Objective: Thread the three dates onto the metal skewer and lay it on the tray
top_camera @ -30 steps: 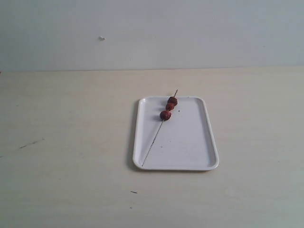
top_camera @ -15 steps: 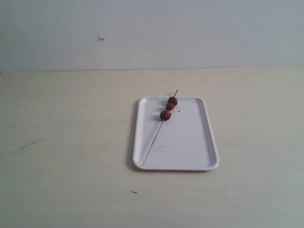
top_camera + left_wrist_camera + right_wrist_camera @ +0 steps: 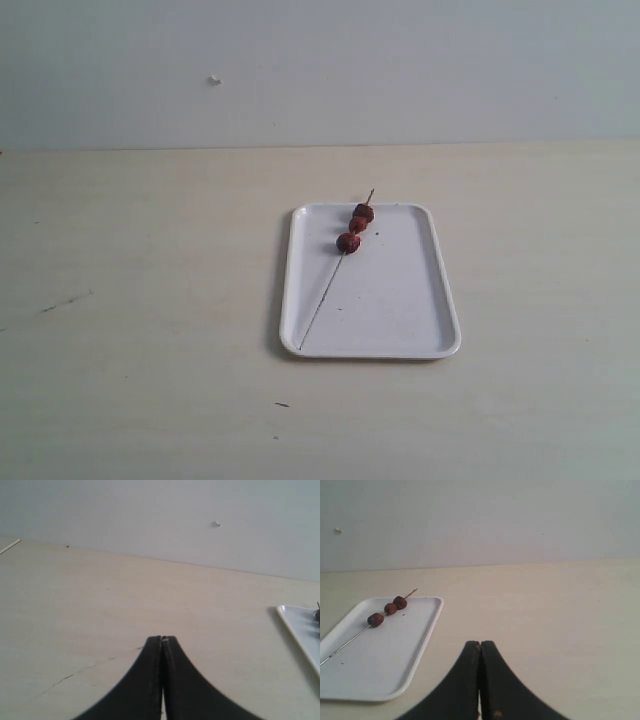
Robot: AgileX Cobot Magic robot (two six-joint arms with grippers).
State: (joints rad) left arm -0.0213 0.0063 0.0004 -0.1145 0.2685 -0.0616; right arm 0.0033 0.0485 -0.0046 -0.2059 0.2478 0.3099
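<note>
Dates (image 3: 357,226) sit threaded on the skewer (image 3: 322,297), which lies on the tray (image 3: 400,300), well apart from the left gripper (image 3: 162,639) and right gripper (image 3: 480,643); both are pinched closed, empty.

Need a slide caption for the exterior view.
End state: three dates threaded near one end of the metal skewer, lying diagonally on the white tray.

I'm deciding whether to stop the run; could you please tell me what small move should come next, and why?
Probably none: leave both arms parked. The three wrinkled dark red-brown dates sit threaded on the thin grey metal skewer, which lies on the flat white rectangular tray; the left gripper and right gripper are shut, empty and away from it.
</note>
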